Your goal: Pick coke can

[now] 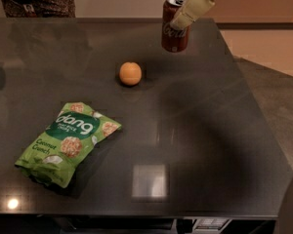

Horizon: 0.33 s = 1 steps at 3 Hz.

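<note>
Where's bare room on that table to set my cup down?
The right half, from the coke can in the gripper forward to the near edge, is bare. So is the far left corner. The orange and green snack bag crowd the left-middle.

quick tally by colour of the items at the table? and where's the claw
Red: 1, the coke can
Orange: 1, the orange fruit
Green: 1, the snack bag
Total: 3
The claw is at the far right of the table, closed on the coke can.
</note>
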### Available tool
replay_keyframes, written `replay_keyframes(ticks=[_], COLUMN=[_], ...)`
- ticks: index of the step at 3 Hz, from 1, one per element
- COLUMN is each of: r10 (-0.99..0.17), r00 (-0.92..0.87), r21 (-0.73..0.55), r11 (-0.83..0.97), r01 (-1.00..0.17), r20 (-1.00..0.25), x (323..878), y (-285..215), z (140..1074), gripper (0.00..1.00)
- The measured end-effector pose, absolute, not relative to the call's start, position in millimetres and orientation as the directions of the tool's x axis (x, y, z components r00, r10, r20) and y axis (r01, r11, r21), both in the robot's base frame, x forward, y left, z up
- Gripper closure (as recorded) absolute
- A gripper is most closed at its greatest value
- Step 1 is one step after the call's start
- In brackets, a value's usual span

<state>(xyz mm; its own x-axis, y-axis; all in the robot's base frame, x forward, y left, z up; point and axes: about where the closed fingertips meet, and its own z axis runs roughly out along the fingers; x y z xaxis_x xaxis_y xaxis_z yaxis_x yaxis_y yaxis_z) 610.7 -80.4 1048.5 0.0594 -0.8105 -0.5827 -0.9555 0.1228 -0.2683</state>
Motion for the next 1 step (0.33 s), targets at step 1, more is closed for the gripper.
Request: replay_keyframes(ticks=[1], r10=[-0.808], r00=[0.063], r21=[-0.274], r11=[0.124], r01=[-0.954], r20=[-0.586], x=[612.8], y=[-77.5], z=[1048.5], gripper=[1.00])
